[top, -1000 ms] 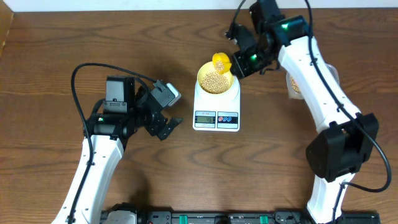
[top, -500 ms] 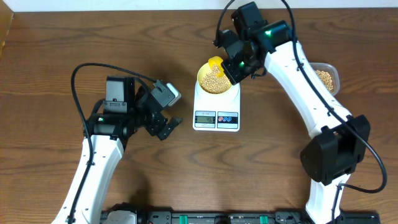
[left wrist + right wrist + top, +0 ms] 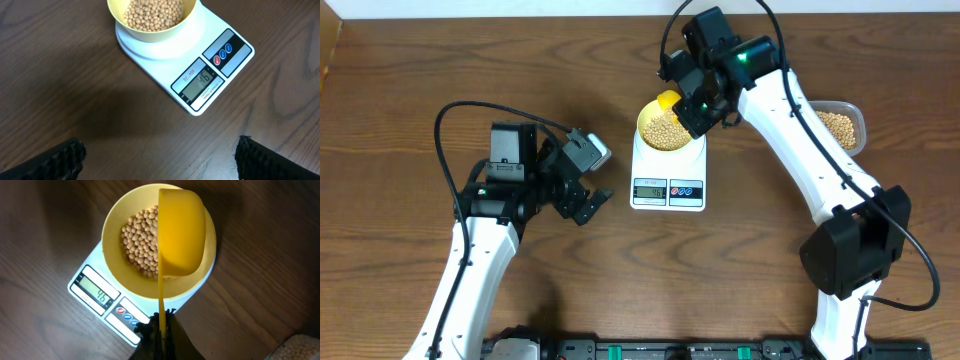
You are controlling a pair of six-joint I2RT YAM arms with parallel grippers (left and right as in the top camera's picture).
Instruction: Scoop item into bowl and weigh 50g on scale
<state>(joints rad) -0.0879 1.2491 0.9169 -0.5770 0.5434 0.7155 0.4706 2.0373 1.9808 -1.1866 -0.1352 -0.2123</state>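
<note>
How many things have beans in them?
2. One is the bowl on the scale. The other is the clear tub at the right edge of the overhead view. The yellow scoop over the bowl shows mostly its back, so some inside may be hidden.

A robotics lab or test bench is suggested. Two white-and-black arms — the left arm (image 3: 470,270) and the right arm (image 3: 810,140) — are mounted at the near edge of a wood-grain tabletop (image 3: 380,200). Black cables (image 3: 437,125) are left looping in the open, and a black equipment rail (image 3: 640,350) is seen along that edge. Only the scale (image 3: 668,170), bowl, scoop and tub are domestic.
</note>
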